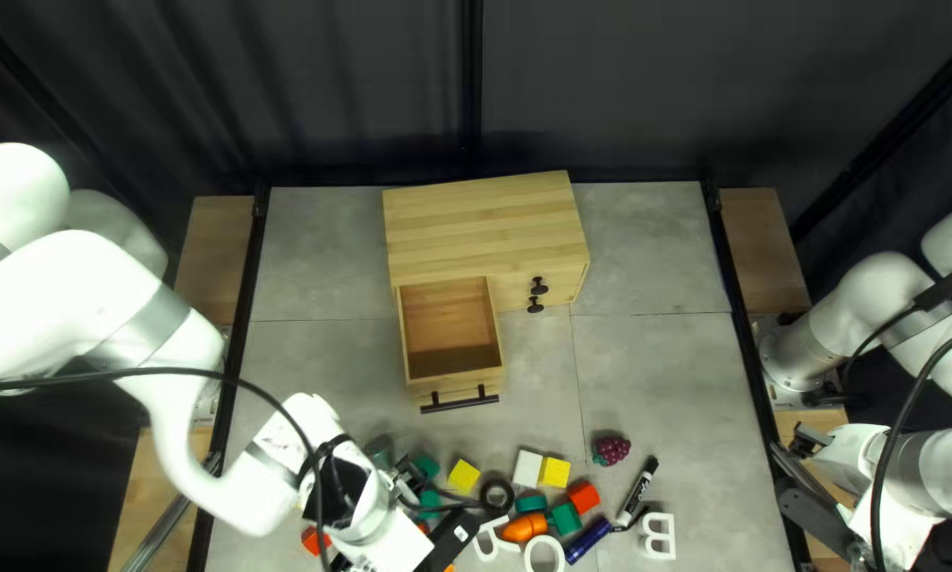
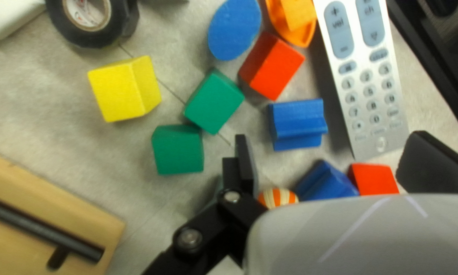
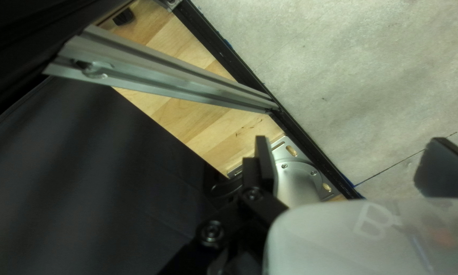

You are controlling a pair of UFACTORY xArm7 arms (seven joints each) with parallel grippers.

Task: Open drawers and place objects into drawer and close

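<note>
Clearly, one drawer juts out, two yellow blocks and one grape bunch lie nearby, and left gripper and right gripper both stand released.

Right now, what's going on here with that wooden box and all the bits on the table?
My left gripper is open and empty, above scattered blocks and a remote control. One drawer of the cabinet stands open, with nothing visible inside; objects are meant to go in before it is closed. My right gripper, also open and empty, is off at the table's right side.
</note>
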